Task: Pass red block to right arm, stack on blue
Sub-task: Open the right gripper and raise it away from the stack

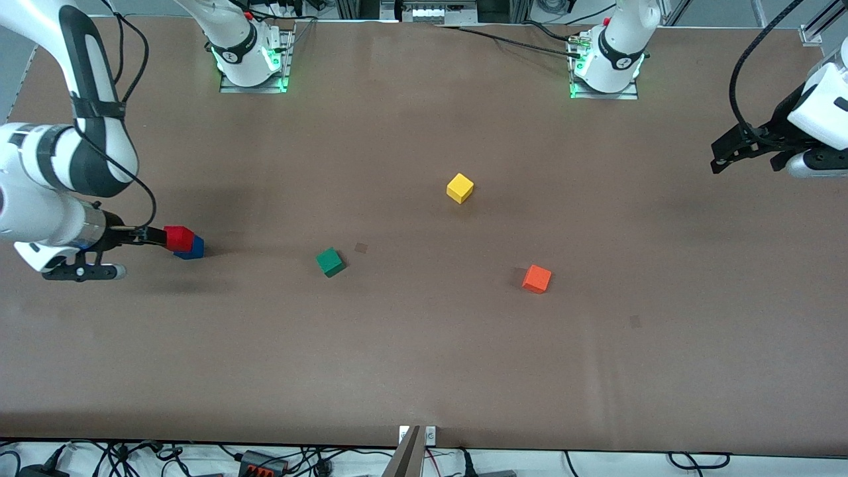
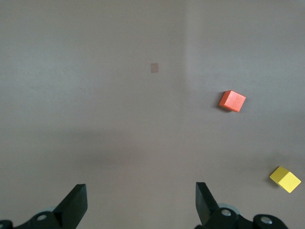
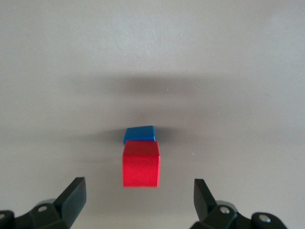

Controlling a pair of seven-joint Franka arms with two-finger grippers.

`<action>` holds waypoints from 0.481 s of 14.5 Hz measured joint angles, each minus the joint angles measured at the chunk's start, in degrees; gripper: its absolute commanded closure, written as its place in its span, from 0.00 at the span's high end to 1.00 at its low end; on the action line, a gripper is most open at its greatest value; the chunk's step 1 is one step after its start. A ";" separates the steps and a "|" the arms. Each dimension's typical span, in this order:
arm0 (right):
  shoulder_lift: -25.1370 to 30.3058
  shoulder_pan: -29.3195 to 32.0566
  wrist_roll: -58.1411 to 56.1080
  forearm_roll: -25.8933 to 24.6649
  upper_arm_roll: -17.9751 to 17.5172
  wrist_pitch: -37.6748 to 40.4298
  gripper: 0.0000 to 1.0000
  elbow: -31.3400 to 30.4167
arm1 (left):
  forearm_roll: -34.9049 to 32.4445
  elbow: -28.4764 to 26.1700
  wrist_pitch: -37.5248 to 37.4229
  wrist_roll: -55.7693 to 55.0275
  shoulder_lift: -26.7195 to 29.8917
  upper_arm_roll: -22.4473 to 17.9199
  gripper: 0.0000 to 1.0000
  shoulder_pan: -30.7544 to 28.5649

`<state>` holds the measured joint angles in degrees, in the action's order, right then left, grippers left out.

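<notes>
Here we see the right claw (image 1: pixel 159 236) well above the stack, fingers spread, gripping nothing. Red block (image 1: pixel 178 238) sits on the blue (image 1: pixel 194 249), seemingly slightly offset. Left claw (image 1: pixel 742 154) waits, spread.

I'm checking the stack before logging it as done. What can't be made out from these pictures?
- Blue block: mostly hidden under the red block in the right wrist view and front view, so its alignment is unclear.
- Right gripper: jaws open, bases cut off by the picture's edge.
- Left gripper: waits, likewise cut off.
</notes>
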<state>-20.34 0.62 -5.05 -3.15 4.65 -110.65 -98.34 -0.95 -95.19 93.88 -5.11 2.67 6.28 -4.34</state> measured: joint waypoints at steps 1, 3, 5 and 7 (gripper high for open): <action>0.29 -0.01 0.14 0.00 -0.09 2.37 1.00 2.16 | 0.01 0.00 -0.13 0.00 0.00 0.05 1.00 -0.01; 1.06 -0.01 0.99 0.01 -0.12 7.14 1.00 6.29 | 0.02 0.00 -0.41 0.00 0.00 0.27 1.00 0.00; 2.09 -0.01 3.13 0.02 -0.15 12.05 1.00 9.37 | 0.02 0.00 -0.85 0.00 0.00 0.44 1.00 0.00; 2.62 -0.02 4.12 0.09 -0.23 15.33 1.00 12.28 | 0.02 0.00 -0.97 0.00 0.00 0.55 1.00 0.00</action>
<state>-17.72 0.60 -0.93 -3.06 4.42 -95.32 -86.06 -0.93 -95.19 92.91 -5.11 2.67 6.82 -4.34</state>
